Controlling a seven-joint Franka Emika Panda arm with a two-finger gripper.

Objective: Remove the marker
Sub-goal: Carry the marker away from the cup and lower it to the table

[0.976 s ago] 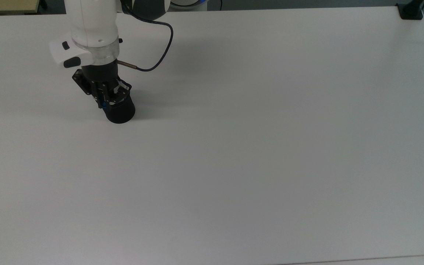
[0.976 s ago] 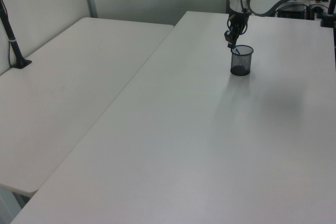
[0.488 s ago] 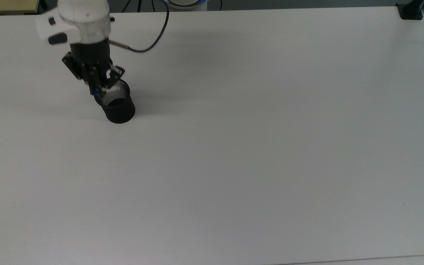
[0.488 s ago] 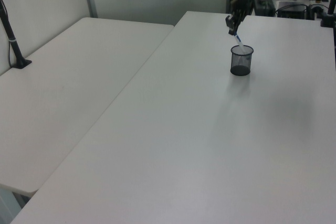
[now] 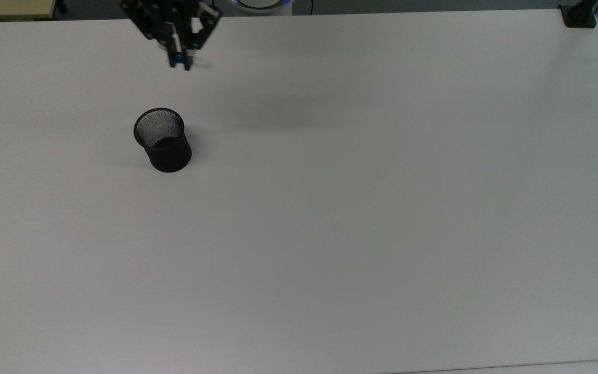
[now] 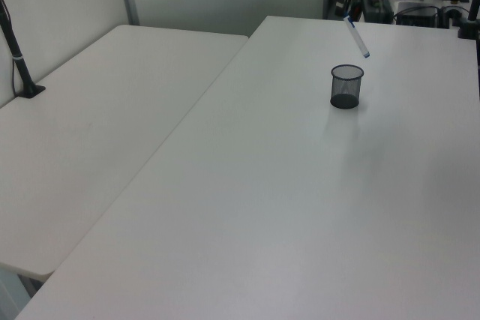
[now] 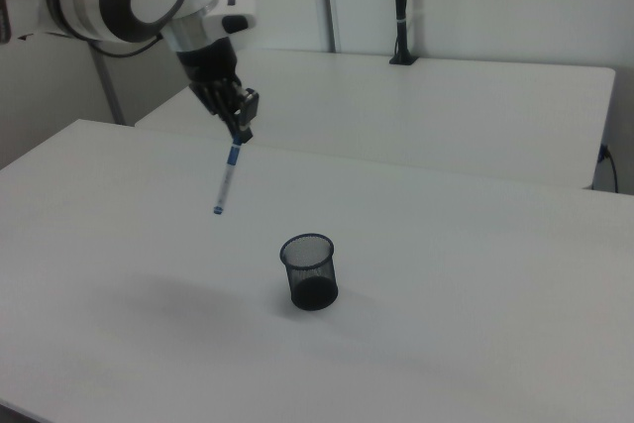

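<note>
The marker (image 7: 226, 180), white-barrelled with a blue cap and small blue end, hangs tilted in the air, clear of the black mesh cup (image 7: 310, 271). My gripper (image 7: 239, 131) is shut on its capped upper end, high above the table. In the top view the gripper (image 5: 178, 54) sits near the upper edge with the marker (image 5: 200, 64) poking out beneath it, well beyond the cup (image 5: 162, 140). The left view shows the marker (image 6: 357, 37) slanting above the cup (image 6: 346, 85). The cup stands upright on the white table (image 5: 361, 208).
A black clamp (image 5: 578, 14) sits at the table's corner in the top view's upper right. A second white table (image 6: 105, 103) adjoins on the left view's left, with a black pole (image 6: 16, 58) clamped to it.
The gripper rose and moved away from the cup, drawing the marker fully out of it. The cup stayed in place.
</note>
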